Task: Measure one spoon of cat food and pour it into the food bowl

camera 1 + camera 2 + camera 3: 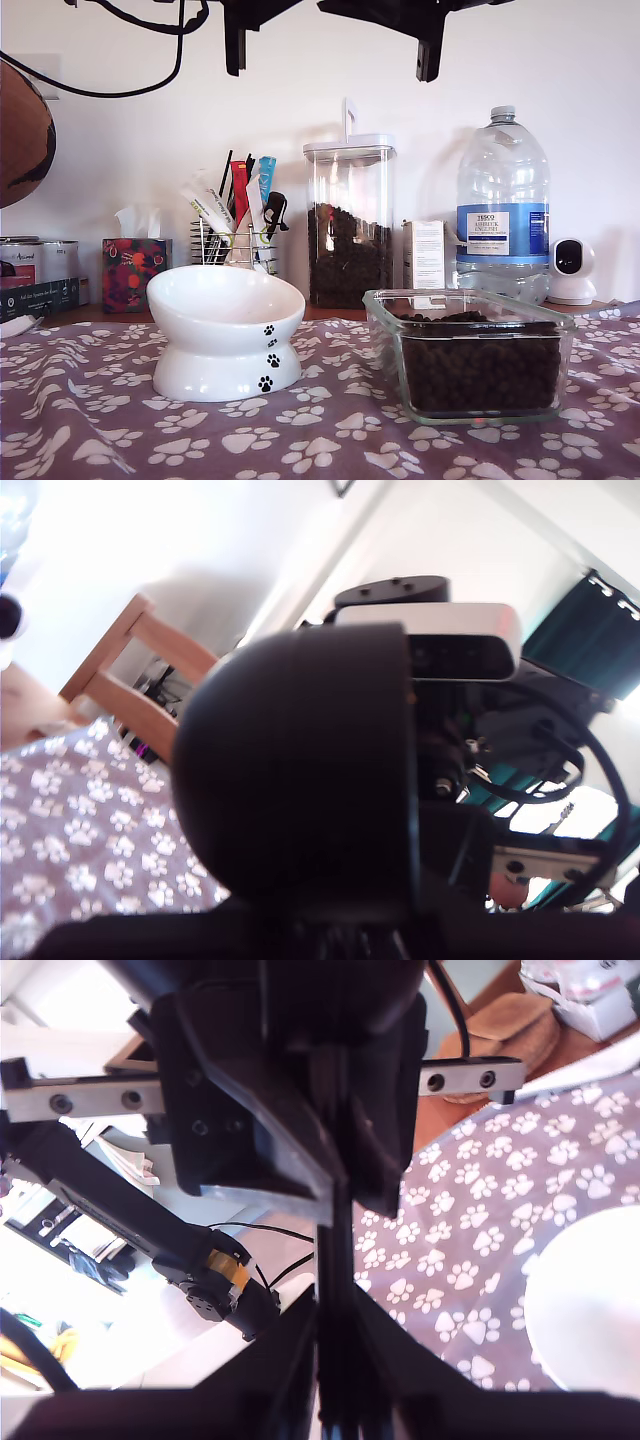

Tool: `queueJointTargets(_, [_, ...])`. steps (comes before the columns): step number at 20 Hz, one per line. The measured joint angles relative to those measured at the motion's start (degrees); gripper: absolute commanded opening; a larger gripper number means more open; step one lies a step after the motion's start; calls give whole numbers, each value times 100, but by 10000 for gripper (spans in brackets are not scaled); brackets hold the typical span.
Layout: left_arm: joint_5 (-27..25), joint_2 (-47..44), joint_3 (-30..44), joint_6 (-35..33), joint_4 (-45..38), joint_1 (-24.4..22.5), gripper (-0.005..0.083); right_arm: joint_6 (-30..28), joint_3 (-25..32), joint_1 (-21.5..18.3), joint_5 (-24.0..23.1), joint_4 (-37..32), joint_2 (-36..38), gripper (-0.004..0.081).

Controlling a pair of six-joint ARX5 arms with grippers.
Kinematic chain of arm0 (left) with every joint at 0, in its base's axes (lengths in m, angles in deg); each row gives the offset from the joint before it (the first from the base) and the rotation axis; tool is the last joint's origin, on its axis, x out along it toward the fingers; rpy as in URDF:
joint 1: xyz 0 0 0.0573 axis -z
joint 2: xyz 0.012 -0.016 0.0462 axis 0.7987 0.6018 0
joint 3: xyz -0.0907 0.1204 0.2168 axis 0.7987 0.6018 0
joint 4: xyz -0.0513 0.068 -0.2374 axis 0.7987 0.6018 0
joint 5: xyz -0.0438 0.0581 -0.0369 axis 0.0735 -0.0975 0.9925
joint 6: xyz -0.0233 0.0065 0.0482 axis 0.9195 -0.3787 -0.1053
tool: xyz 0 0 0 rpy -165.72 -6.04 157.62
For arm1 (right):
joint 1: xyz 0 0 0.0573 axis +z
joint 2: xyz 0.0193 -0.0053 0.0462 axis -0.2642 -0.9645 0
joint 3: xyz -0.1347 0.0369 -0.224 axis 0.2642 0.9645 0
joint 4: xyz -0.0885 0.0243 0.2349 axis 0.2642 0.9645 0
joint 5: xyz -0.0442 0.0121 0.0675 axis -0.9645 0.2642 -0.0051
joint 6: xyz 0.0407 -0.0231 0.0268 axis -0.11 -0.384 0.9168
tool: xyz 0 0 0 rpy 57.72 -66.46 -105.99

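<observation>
Purple cloth [120,420] with white paw prints covered the counter. The food bowl [225,330] stood on it toward the exterior view's left. It was white and shiny, with black paw prints on its foot, and no food showed above its rim. Toward that view's right, well apart from the bowl, sat a square glass dish [470,352] full of the cat food [480,370], little dark brown balls. Behind them stood a tall clear tub [350,225] with more brown balls inside, a big water bottle [502,210], a wire caddy [232,240] of coloured tools and a tissue box [133,272].

Two black arm parts [430,40] hung at the top of the exterior view, high above the counter. I could not tell which arm was which there.

The spoon [300,770] was up in the air, off the counter. Its round black cup filled most of the first wrist view and hid the jaws of my first gripper [320,930], so I could not tell if they were wide or closed.

My second gripper [331,1310] had its fingers pressed close together on a thin black strip, which looked like the spoon's handle. The white bowl showed below it.
</observation>
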Motion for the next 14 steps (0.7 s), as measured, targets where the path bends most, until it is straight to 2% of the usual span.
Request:
queueJointTargets(2, [-98,0,-11,59,282,17,-22,4,13,0,-17,59,-7,273])
queueJointTargets(4, [-197,-11,-26,83,597,17,-22,7,13,0,-35,92,-22,306])
queueJointTargets(6, [-343,-13,-33,107,835,20,-22,-7,15,0,-116,181,-42,323])
queueJointTargets(9, [-629,-11,-35,199,1263,-26,-22,-164,15,-37,-479,203,-42,337])
queueJointTargets(11, [-994,-7,-31,203,1578,-87,-22,-269,15,-157,-516,225,-42,337])
queueJointTargets(14, [-1255,129,11,203,1812,-365,-22,-577,11,-332,-796,507,7,323])
